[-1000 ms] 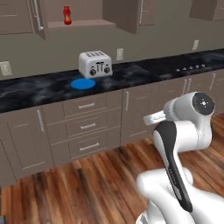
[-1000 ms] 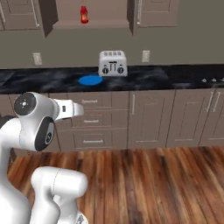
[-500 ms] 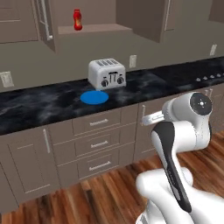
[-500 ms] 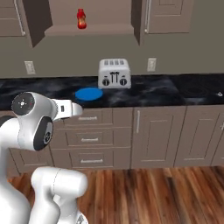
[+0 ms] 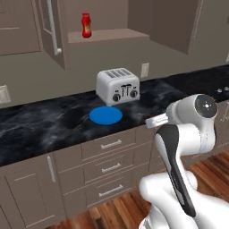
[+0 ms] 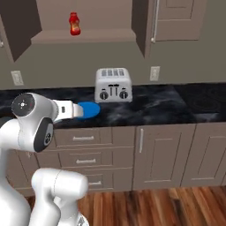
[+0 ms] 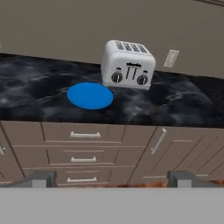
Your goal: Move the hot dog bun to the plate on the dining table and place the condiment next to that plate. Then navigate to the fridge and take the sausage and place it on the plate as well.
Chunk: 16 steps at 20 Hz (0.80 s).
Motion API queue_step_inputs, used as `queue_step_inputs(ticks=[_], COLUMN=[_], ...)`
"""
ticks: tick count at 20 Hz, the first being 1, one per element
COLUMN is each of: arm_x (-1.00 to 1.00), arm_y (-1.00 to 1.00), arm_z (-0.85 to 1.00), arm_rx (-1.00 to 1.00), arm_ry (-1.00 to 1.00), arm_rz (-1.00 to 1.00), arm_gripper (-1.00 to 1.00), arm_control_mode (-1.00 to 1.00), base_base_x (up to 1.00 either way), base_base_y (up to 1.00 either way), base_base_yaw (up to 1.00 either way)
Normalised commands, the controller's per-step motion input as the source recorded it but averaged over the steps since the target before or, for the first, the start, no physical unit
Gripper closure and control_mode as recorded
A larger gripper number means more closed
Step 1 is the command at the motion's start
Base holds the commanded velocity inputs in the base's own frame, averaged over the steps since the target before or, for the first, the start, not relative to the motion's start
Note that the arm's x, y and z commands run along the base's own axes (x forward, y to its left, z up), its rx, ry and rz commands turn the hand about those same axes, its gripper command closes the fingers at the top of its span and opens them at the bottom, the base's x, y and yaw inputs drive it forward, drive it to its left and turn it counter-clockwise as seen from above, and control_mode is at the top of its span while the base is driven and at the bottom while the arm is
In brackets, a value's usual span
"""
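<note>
Closer now than a second ago, our base faces the counter (image 5: pixel 40 129). From the left base view we see the condiment (image 5: pixel 86 25) on a shelf (image 5: pixel 107 35) above the toaster (image 5: pixel 118 86) and blue plate (image 5: pixel 106 115). From the right, the same. By hand view, our gripper (image 7: pixel 111 178) stands spread, well short of the plate; counter edge between.

One toaster (image 5: pixel 117 86) is sitting on the counter (image 5: pixel 40 129), and one blue plate (image 5: pixel 106 115) is lying near its front edge. One red bottle (image 5: pixel 86 25) is standing on the shelf (image 5: pixel 107 36). Three drawers (image 5: pixel 109 167) are showing below the plate.
</note>
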Motion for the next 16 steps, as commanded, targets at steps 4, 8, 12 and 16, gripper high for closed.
queue_step_inputs(ticks=[4,8,12,16], arm_x=[0.00,0.00,0.00,0.00], arm_y=[0.00,0.00,0.00,0.00], arm_z=[0.00,0.00,0.00,0.00], arm_rx=[0.00,0.00,0.00,0.00], arm_ry=[0.00,0.00,0.00,0.00], arm_rz=[0.00,0.00,0.00,0.00], arm_gripper=[-1.00,-1.00,-1.00,-1.00], arm_control_mode=[1.00,1.00,1.00,1.00], base_base_x=[0.75,0.68,0.65,0.57], base_base_y=[-0.16,-0.21,-0.26,-0.36], base_base_yaw=[0.23,0.22,0.21,0.20])
